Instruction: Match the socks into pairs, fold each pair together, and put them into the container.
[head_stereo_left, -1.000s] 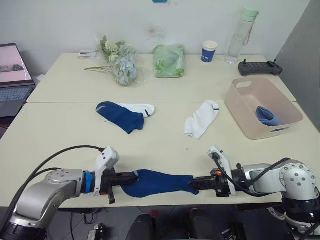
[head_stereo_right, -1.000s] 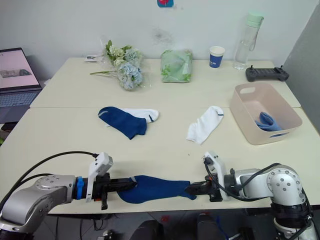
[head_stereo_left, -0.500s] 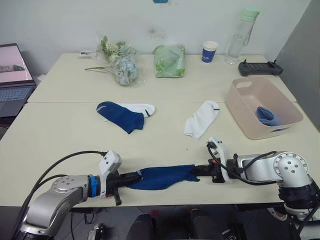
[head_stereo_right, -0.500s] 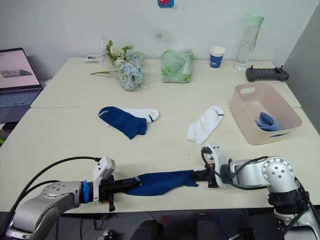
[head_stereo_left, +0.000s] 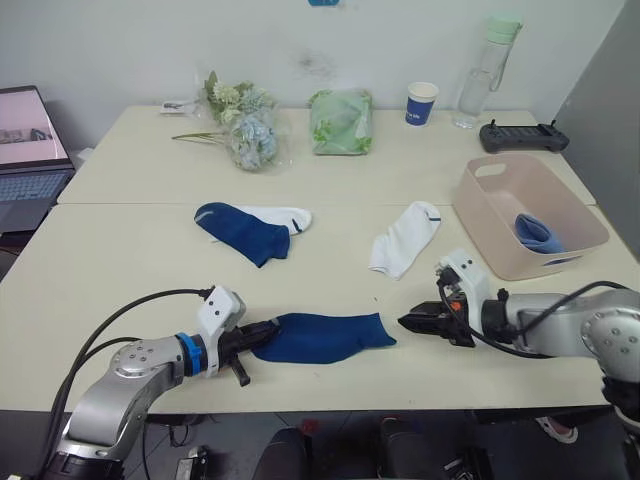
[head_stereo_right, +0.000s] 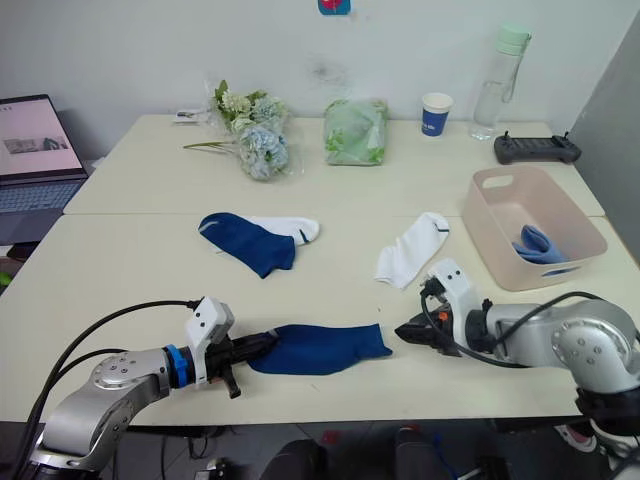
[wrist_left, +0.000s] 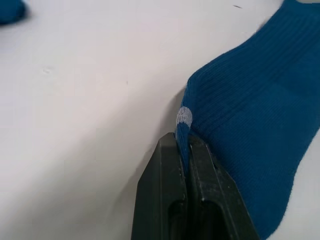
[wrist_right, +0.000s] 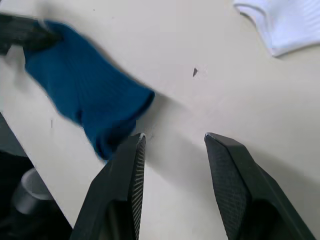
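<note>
Counting from the left eye view: two navy socks, two white socks, one light blue sock, one tub. Near navy sock (head_stereo_left: 325, 337) lies flat along the table's (head_stereo_left: 130, 250) front edge. Left tool (head_stereo_left: 256, 338) is clamped on its toe end. Right tool (head_stereo_left: 412, 322) sits just off the cuff end, fingers spread, touching nothing. Second navy sock (head_stereo_left: 240, 232) lies mid-table, overlapping a white sock (head_stereo_left: 277, 216) at its right. Other white sock (head_stereo_left: 404, 239) lies apart, toward the tub (head_stereo_left: 500, 250). Light blue sock (head_stereo_left: 537, 232) lies inside the tub at its right end. Far side of table: one blue cup (head_stereo_left: 421, 103), one bottle (head_stereo_left: 482, 70), one flower bunch (head_stereo_left: 238, 122), one green bag (head_stereo_left: 339, 121), one black controller (head_stereo_left: 522, 136). One laptop (head_stereo_left: 28, 150) at the far left.

Right eye view: same layout and same counts.

Left wrist view: fingers (wrist_left: 167, 200) pressed together with the navy toe edge pinched between them.

Right wrist view: fingers (wrist_right: 125, 185) wide apart over bare table; navy cuff lies just ahead of one finger, white sock cuff further off.

Change vs 0.5 s ago: right tool has let go of the cuff and drawn back toward the tub; the sock now lies flatter. Left grip unchanged.
</note>
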